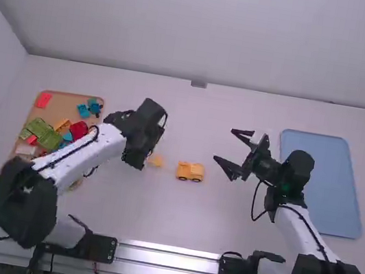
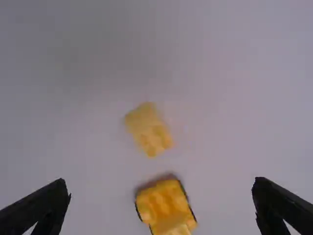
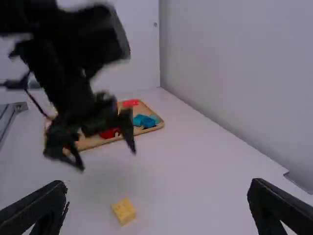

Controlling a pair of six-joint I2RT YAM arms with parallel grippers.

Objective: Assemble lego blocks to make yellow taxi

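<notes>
In the high view a metal rail [image 1: 170, 257] runs along the near side, with the arm bases at it, both partly cut off by the bottom edge. The left arm [image 1: 72, 154] reaches up and inward, hiding part of a wooden tray; its dark left gripper [image 1: 143, 141] is blurred there, the tips hard to make out, but the left wrist view shows its fingers spread wide apart, released. Just beyond them, in that same view, sits the yellow vehicle [image 2: 164, 203], its lower end cut off by the edge; farther up lies a loose yellow block [image 2: 149, 129], soft and smeared, with a studded face. In the high view the vehicle stands on the table [image 1: 176, 219] around the middle, between the two grippers: small, orange-yellow, uneven on top, with two dark wheels along its near side. The loose block is near it, on the left gripper's side. The right gripper [image 1: 226, 145] points inward, its fingers parted and released. The right wrist view shows a yellow piece [image 3: 123, 211] near the blurred left gripper, probably the loose block. To the sides lie a blue mat [image 1: 320, 187] and the tray [image 1: 70, 100], with red, blue, green and orange blocks on it, crowded and partly covered. Behind rises the pale wall [image 1: 206, 29].
</notes>
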